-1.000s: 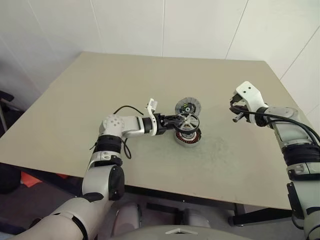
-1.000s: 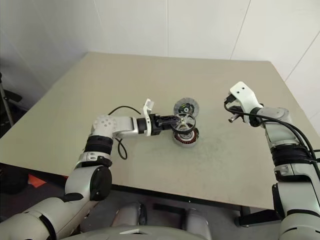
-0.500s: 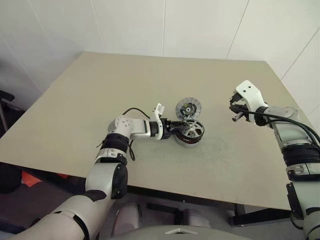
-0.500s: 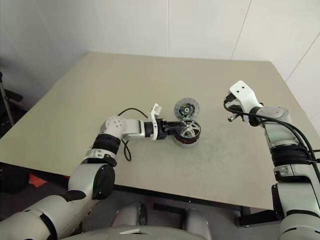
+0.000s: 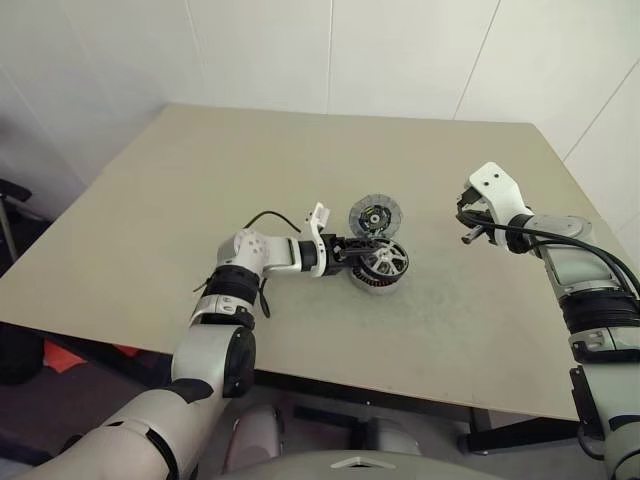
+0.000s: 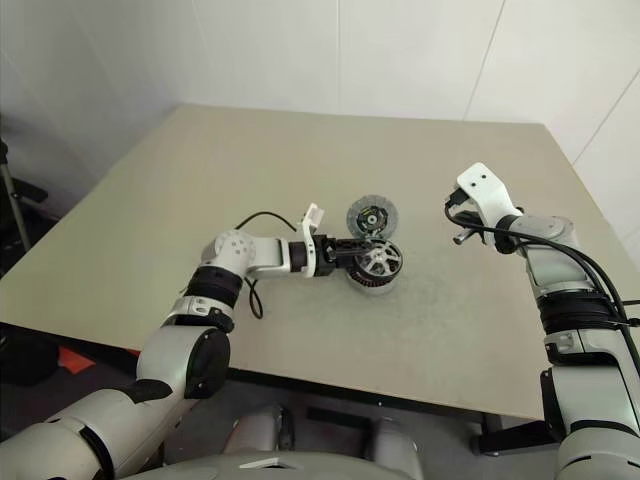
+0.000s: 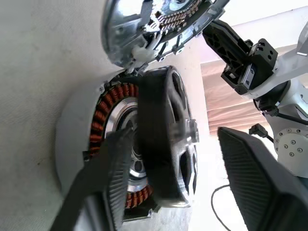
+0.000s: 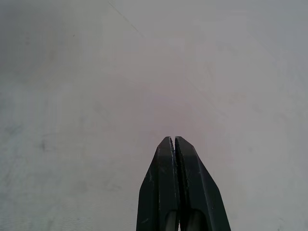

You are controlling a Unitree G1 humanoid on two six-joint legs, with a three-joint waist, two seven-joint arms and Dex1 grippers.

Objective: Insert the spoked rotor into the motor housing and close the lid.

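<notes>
I'm spreading my left gripper wide around the spoked rotor, which is sitting tilted, half in the motor housing, so pulling away could drag it out or leave it jammed on the windings. A second ago I was carrying it above the housing; my right gripper is staying shut, well apart, the lid just behind.

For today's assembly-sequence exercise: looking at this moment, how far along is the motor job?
Done: the spoked rotor has reached the motor housing; it sits tilted on the copper windings, not visibly seated flat.
In hand: the left gripper has its fingers spread either side of the rotor, one finger clear of it.
Left: the lid lies on the table beside the housing, not fitted. The right gripper is shut, holding nothing.
</notes>
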